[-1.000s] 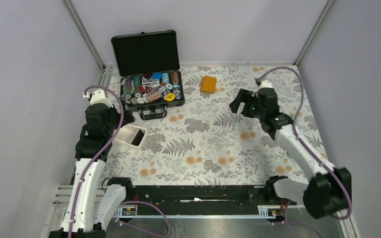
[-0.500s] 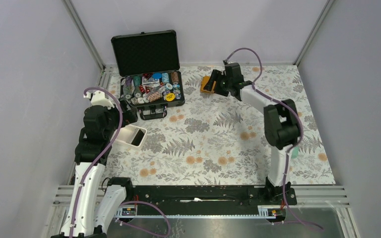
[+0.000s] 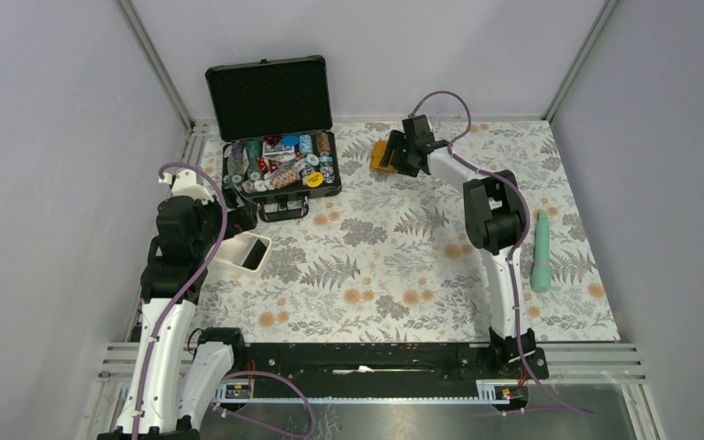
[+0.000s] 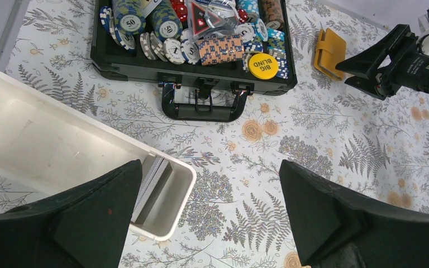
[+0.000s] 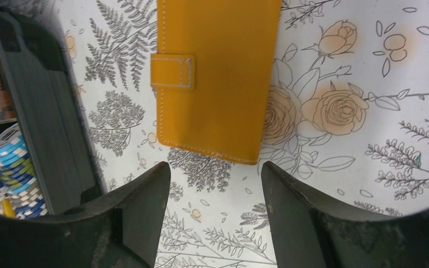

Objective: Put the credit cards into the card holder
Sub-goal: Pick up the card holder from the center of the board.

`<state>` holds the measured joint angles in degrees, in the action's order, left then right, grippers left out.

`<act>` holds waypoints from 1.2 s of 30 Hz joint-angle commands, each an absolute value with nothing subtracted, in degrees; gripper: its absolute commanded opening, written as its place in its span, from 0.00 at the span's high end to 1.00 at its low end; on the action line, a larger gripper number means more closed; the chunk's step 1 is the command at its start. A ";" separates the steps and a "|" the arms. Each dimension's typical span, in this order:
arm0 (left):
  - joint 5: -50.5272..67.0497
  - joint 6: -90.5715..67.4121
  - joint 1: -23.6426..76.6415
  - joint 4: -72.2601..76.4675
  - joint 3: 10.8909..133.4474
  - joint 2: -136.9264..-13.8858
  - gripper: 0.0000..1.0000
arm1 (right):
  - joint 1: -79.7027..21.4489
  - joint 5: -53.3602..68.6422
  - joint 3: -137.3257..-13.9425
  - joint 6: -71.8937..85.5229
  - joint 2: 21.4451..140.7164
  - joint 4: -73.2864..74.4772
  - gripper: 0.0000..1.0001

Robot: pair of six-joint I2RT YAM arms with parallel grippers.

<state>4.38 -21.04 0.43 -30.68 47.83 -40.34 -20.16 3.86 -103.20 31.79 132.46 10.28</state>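
Lower left of the overhead view: left fingers (image 4: 106,206) spread wide, empty, over the white rectangular plastic tray (image 4: 44,139), with thin flat credit cards (image 4: 152,181) propped at one end. Upper centre: right fingers (image 5: 139,206) well apart, holding nothing, just short of the closed orange leather-like card holder (image 5: 218,72), flat on the floral tabletop (image 5: 368,167). Risks: skidding away under a shallow pinch; clipping the black hard case (image 4: 195,84) alongside.

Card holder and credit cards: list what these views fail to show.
- Card holder, right wrist view: far end cut off by the frame's top edge; shut, so its inside is hidden.
- Card holder, top view: partly covered by the right hand.
- Credit cards, left wrist view: on edge in the white tray, partly behind a finger of the left hand; count unclear.
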 commanded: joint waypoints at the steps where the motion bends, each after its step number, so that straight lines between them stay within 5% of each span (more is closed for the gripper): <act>1: 5.69 -21.36 0.08 -27.49 47.81 -40.08 0.01 | -18.81 1.27 -106.84 31.99 134.95 12.38 0.34; 18: 6.25 -21.45 0.09 -27.25 47.33 -40.17 0.01 | -18.45 2.71 -115.70 32.48 143.13 16.64 0.57; 26: 7.04 -21.45 0.08 -27.16 46.98 -40.12 0.01 | -18.46 1.87 -113.55 32.61 141.52 16.63 1.00; 36: 9.66 -23.16 0.09 -26.71 46.37 -40.45 0.01 | -18.53 7.46 -87.96 33.01 123.18 7.24 1.00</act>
